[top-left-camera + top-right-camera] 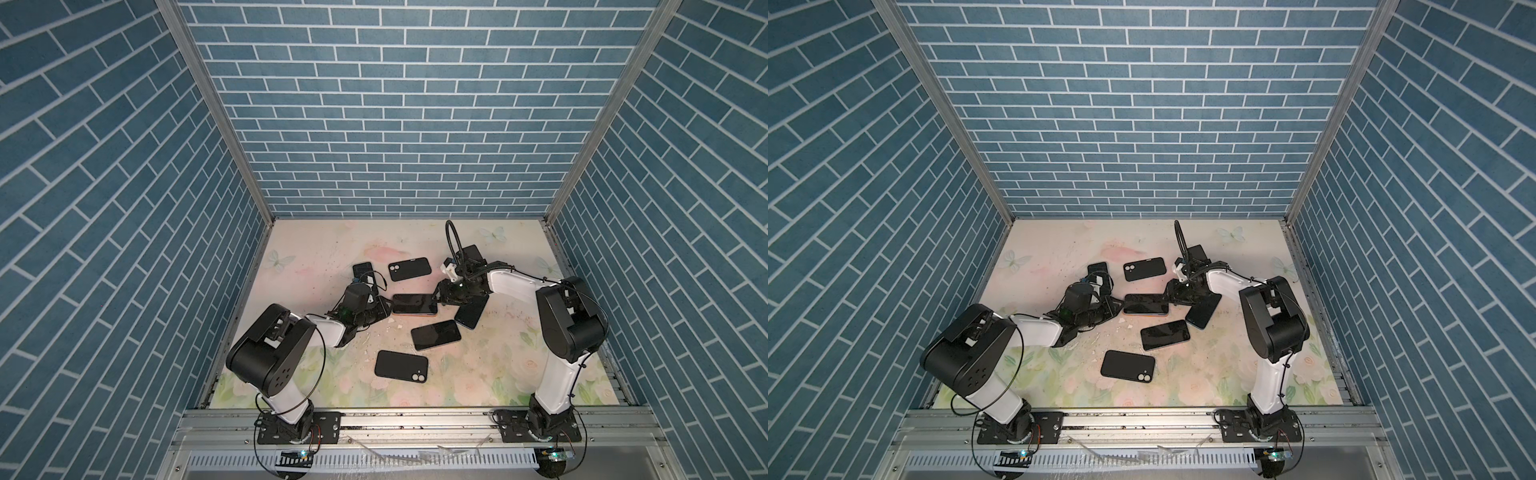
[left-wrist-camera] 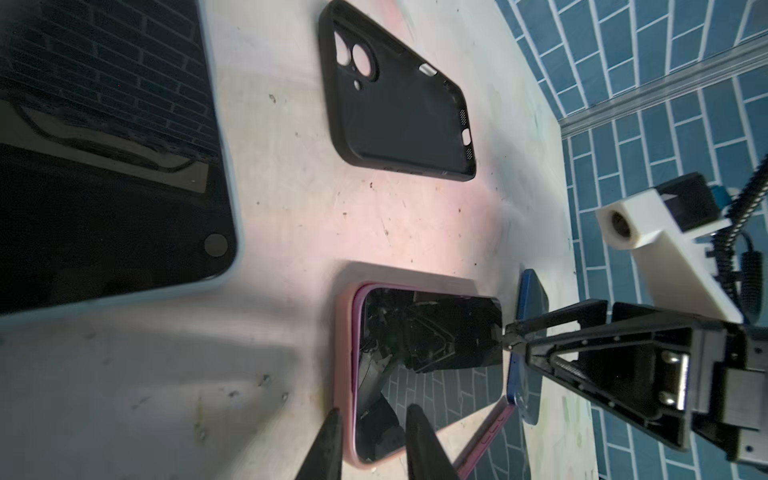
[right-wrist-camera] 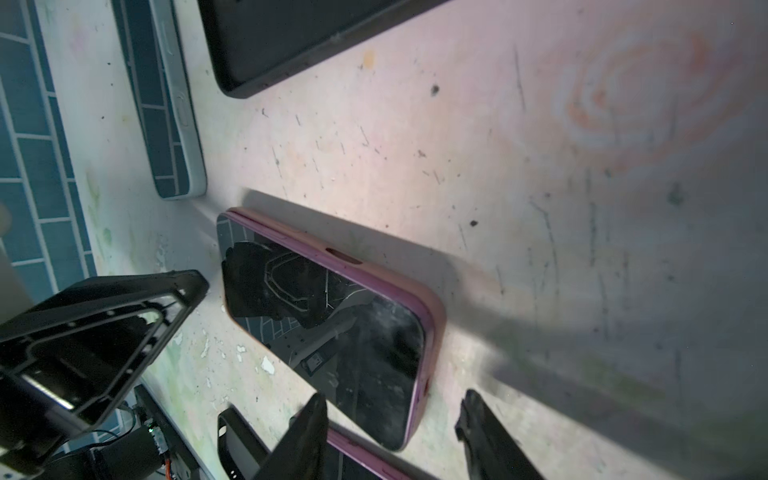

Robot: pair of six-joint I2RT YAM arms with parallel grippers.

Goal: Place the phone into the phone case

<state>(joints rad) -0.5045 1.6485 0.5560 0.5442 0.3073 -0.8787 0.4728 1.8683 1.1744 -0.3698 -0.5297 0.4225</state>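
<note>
A purple-edged phone (image 1: 414, 304) (image 1: 1145, 304) lies screen up in a pink phone case (image 2: 347, 374) (image 3: 434, 328) mid-table. In the wrist views the case rim wraps its edges. My left gripper (image 1: 388, 308) (image 2: 374, 413) is at its left end, slightly open. One of its fingers (image 2: 415, 419) is over the screen and the other is outside the case rim. My right gripper (image 1: 436, 297) (image 3: 390, 415) is at the right end, open, and its fingers straddle the near corner without touching it.
An empty black case (image 1: 409, 269) (image 2: 399, 95) lies behind the phone. A dark-blue phone (image 1: 469, 313) sits under my right wrist and another phone (image 1: 436, 334) lies in front. A black case (image 1: 401, 365) lies back up. A pale-edged phone (image 1: 362, 270) lies behind my left arm.
</note>
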